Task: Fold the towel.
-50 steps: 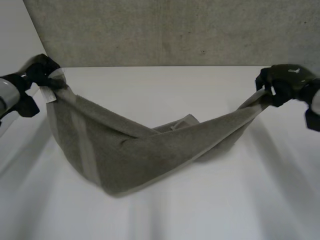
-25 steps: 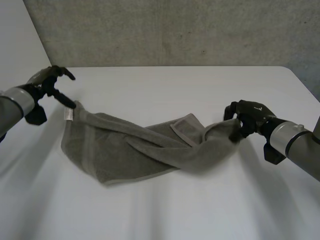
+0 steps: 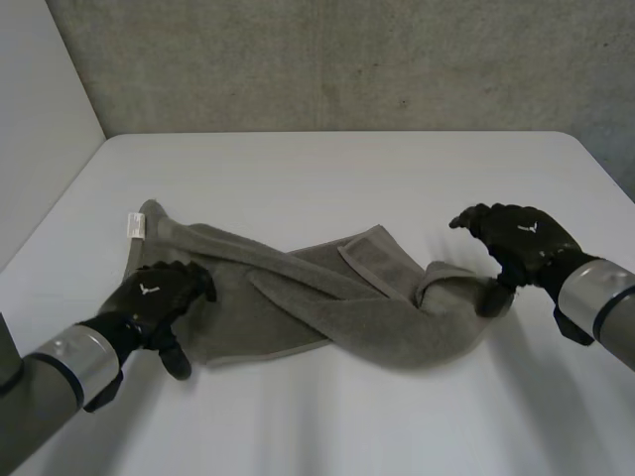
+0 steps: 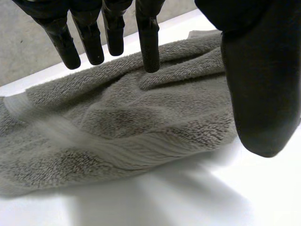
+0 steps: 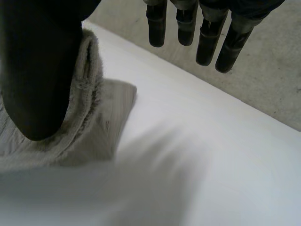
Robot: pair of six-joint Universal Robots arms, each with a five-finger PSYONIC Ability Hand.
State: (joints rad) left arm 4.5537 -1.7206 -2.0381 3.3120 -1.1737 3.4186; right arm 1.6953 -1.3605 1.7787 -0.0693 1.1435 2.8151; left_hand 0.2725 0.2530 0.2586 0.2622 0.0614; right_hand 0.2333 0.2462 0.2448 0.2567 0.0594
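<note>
A grey-green towel point(image 3: 327, 297) lies crumpled and twisted across the middle of the white table point(image 3: 347, 169), with a white label point(image 3: 133, 225) at its far left corner. My left hand point(image 3: 157, 297) is open over the towel's near left edge. In the left wrist view its straight fingers point(image 4: 148, 42) hover just above the towel point(image 4: 117, 122). My right hand point(image 3: 521, 238) is open at the towel's right end. In the right wrist view its thumb point(image 5: 37, 70) rests against a raised fold of the towel point(image 5: 94, 122), and the other fingers are spread clear of the cloth.
A grey wall point(image 3: 347, 59) stands behind the table's far edge. The table's left edge runs diagonally past the towel's labelled corner. Bare table lies in front of the towel and beyond it.
Both hands have let go of the towel, which went from hanging stretched between them to lying on the table. The left hand moved from the far left corner to the near left edge.
</note>
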